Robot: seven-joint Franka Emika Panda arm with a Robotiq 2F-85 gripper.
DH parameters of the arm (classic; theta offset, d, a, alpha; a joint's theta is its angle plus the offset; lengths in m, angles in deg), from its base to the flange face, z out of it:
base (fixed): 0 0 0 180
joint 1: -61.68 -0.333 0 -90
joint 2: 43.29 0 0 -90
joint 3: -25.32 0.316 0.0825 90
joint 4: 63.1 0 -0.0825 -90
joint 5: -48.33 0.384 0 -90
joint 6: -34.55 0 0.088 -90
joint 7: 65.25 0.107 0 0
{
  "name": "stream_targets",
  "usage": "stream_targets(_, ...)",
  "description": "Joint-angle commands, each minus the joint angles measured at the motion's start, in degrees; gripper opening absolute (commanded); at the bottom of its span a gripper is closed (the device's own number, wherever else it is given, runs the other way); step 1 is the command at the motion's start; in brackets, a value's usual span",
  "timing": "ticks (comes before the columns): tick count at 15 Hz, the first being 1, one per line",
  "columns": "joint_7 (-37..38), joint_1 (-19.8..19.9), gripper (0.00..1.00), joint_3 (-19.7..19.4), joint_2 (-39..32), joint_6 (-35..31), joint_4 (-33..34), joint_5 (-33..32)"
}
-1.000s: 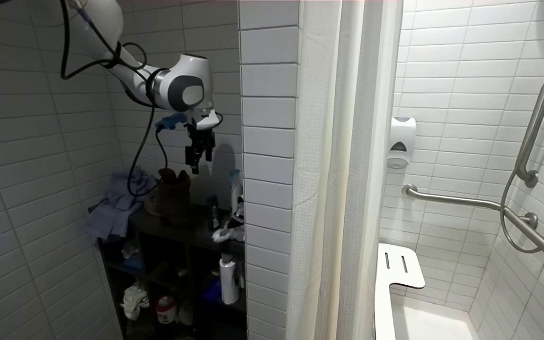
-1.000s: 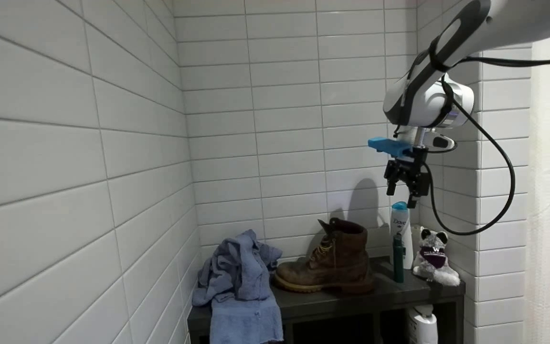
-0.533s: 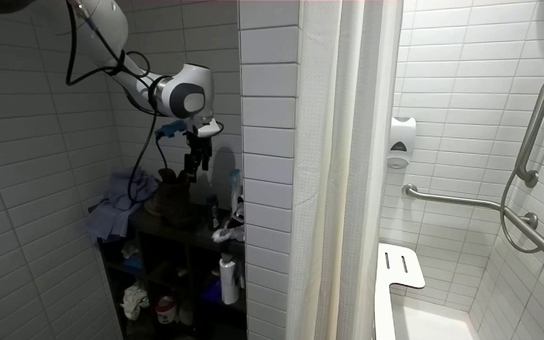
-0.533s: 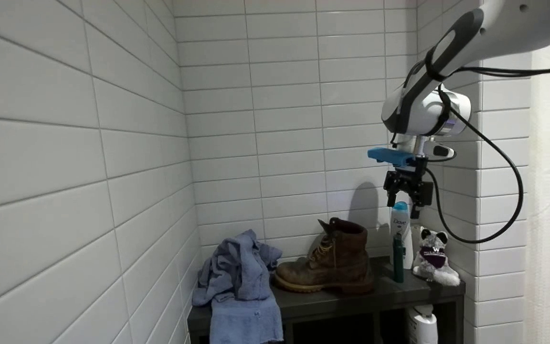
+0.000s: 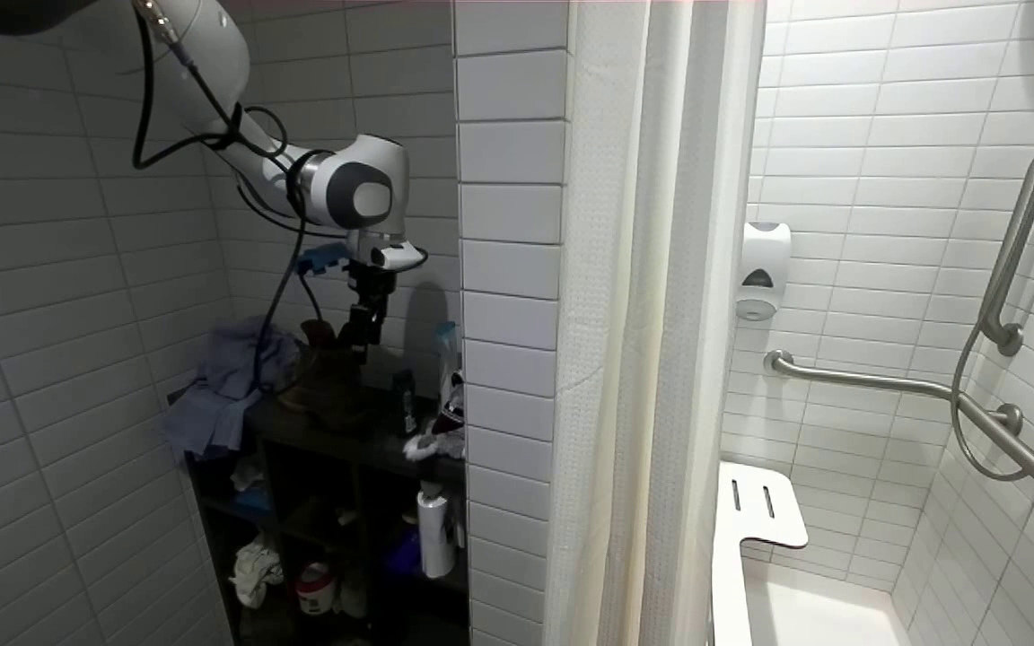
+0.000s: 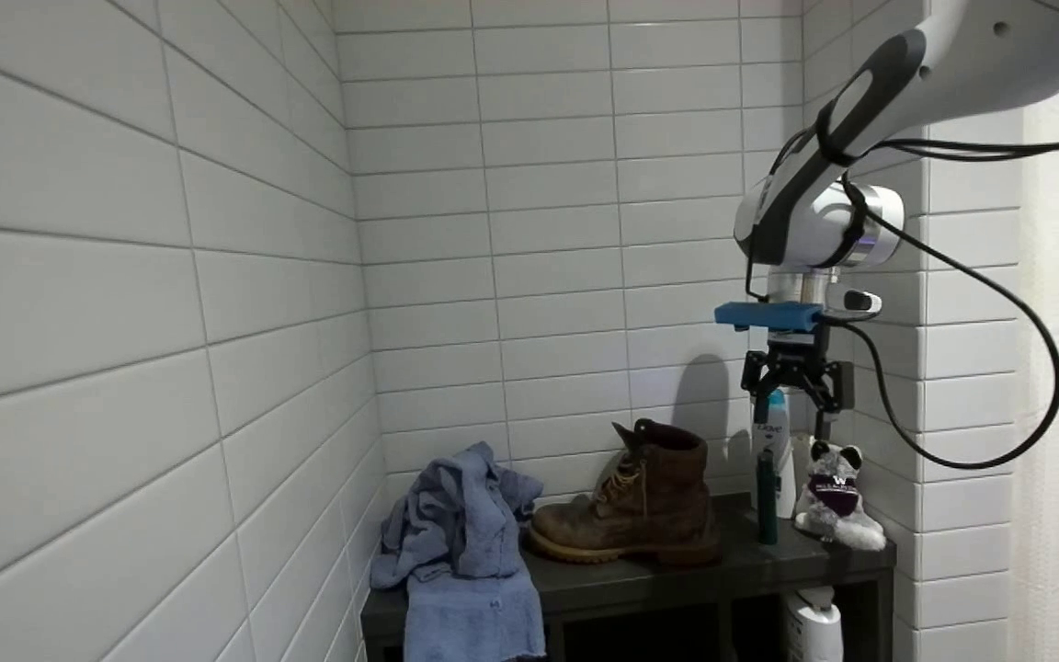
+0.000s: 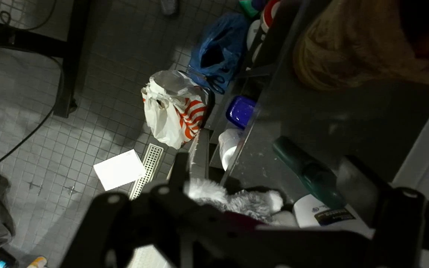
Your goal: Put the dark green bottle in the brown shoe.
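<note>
In an exterior view, the slim, smooth dark green bottle [image 6: 768,510] stands upright on the shelf top [image 6: 739,536] between the laced leather brown shoe [image 6: 654,510], left, and a fluffy plush toy [image 6: 833,501], right. Above, the black fingers [image 6: 761,407] hang wide apart.

In an exterior view, the white arm [image 5: 360,184] reaches from upper left, its downturned hand [image 5: 365,344] overlapping the top of the brown shoe [image 5: 328,388]; whether they touch is unclear from there. The shoe stands on a dark shelf unit [image 5: 302,438], between a blue-grey cloth heap [image 5: 225,381] and an upright dark bottle [image 5: 405,402]. Past the tiled pillar [image 5: 510,359] hangs a pale shower curtain [image 5: 652,314]
</note>
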Motion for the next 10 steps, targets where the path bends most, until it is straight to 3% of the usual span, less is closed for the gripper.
stream_targets(1, -5.24, 0.14, 1.0, -0.24, -1.64, 4.33, 3.16, -0.81)
stream_targets(10, -7.85, -0.87, 1.0, -0.68, -7.59, 11.03, 12.33, -4.26)
